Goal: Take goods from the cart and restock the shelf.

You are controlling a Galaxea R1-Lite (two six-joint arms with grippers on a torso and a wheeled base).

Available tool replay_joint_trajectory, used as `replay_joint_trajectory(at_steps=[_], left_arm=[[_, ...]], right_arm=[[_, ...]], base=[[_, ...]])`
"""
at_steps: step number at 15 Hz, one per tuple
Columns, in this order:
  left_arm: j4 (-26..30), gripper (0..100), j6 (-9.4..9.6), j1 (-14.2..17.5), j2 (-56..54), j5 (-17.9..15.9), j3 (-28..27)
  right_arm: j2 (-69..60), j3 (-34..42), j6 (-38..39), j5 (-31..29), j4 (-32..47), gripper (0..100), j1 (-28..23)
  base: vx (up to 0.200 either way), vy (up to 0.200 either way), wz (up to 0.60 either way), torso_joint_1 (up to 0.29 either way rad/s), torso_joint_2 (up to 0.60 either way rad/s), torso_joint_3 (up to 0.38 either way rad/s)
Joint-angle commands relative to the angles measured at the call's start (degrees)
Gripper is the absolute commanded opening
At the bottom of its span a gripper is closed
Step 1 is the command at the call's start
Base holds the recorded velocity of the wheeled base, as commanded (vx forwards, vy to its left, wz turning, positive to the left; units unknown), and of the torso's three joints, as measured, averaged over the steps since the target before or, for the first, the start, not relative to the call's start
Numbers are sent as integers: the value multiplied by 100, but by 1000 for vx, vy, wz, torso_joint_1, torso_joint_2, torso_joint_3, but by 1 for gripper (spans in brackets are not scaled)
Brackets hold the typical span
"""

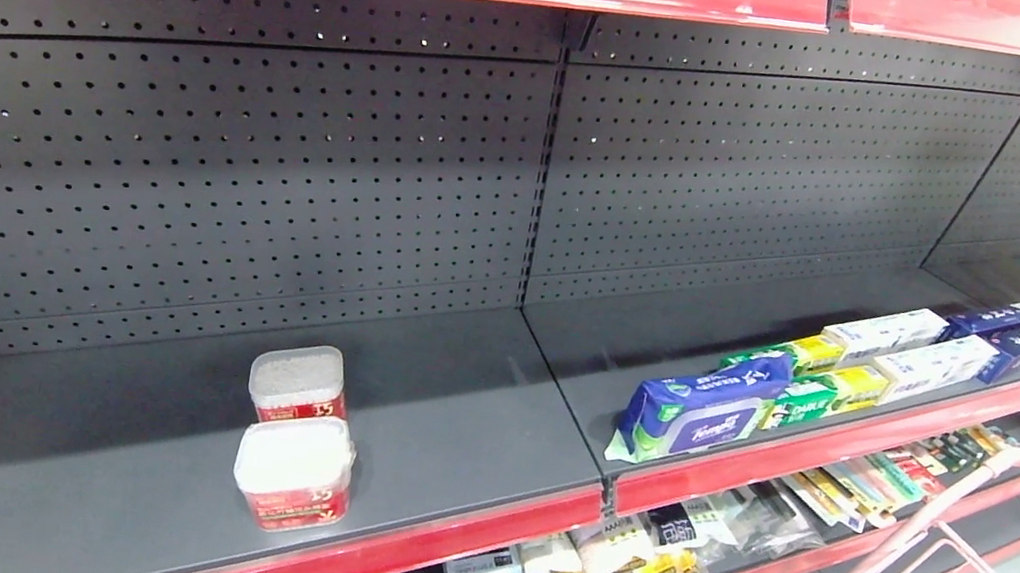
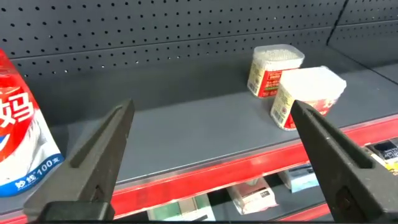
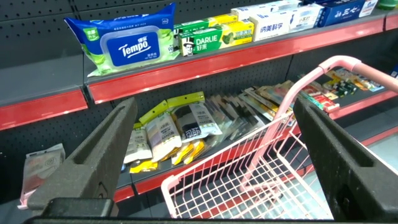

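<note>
1. My right gripper (image 3: pixel 214 102) hangs with its fingers apart above the cart (image 3: pixel 249 180), at four o'clock. A careless drop could snag its pink rim.
2. My left gripper (image 2: pixel 212 109), fingers also apart, is level with the shelf (image 2: pixel 186 137). A forward swing could topple the front jar (image 1: pixel 295 472) at seven o'clock.
3. Farthest away, the green bottles lie at three o'clock.

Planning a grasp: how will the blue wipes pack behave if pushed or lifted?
The wipes pack looks like a soft pouch, so it probably sags when lifted. Its glossy wrap may slip. Broad and flat-sided, it should slide, not roll.
</note>
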Motion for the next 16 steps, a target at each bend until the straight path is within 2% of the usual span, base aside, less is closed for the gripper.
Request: replay_joint_trajectory(at_steps=[1, 9, 16], left_arm=[[-3, 100, 54, 6, 17, -10, 0], [5, 100, 71, 6, 17, -19, 0], [5, 100, 97, -2, 17, -19, 0]], right_arm=[[5, 1, -13, 5, -1, 100, 9], [5, 1, -4, 5, -1, 100, 9], [5, 1, 14, -4, -1, 100, 9]], base=[[0, 0, 600, 2, -7, 2], [0, 0, 600, 5, 4, 2], [0, 0, 0, 0, 0, 0]])
